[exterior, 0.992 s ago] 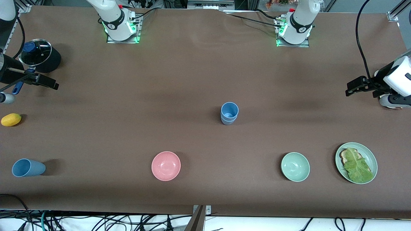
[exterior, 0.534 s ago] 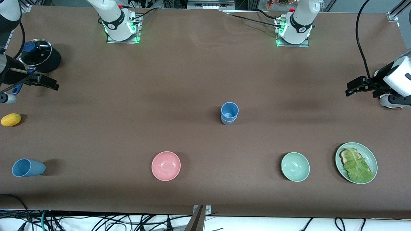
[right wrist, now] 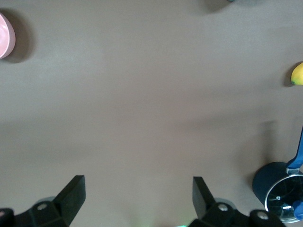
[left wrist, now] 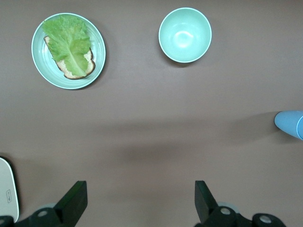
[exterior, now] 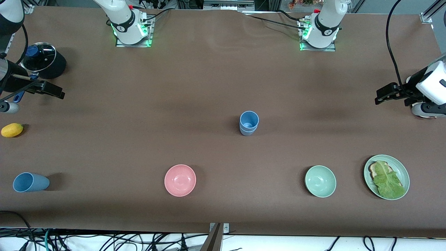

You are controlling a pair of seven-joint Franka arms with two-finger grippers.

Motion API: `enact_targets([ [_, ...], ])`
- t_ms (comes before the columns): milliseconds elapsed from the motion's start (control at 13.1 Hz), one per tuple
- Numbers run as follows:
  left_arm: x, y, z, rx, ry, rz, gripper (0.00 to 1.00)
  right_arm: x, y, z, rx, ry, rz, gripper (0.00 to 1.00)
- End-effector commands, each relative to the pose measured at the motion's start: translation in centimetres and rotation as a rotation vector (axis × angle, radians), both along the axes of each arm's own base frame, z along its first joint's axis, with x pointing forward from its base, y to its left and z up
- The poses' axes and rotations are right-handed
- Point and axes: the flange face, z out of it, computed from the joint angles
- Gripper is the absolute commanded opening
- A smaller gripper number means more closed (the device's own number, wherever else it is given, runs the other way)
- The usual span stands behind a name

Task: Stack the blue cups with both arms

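We see two blue cups stacked upright mid-table, and a third cup lying on its side at the right arm's end. Both the left gripper and the right gripper hang empty over bare table, fingers spread wide.

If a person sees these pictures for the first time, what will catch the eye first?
Probably the stacked blue cups, upright near the middle of the table, and a lone blue cup on its side at the right arm's end. Both end effectors wait open and empty: the left end effector and right end effector each over their own table ends.
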Motion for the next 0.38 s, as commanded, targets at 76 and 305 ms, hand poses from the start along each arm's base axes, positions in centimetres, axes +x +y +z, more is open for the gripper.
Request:
enact_targets([
  [76, 0.43, -0.08, 0.50, -0.007, -0.005, 0.002, 1.00, 0.03, 0.31, 0.39, 0.008, -0.010, 0.011, 1.00],
  [305, 0.43, -0.08, 0.50, -0.007, -0.005, 0.002, 1.00, 0.21, 0.31, 0.51, 0.008, -0.025, 0.011, 1.00],
])
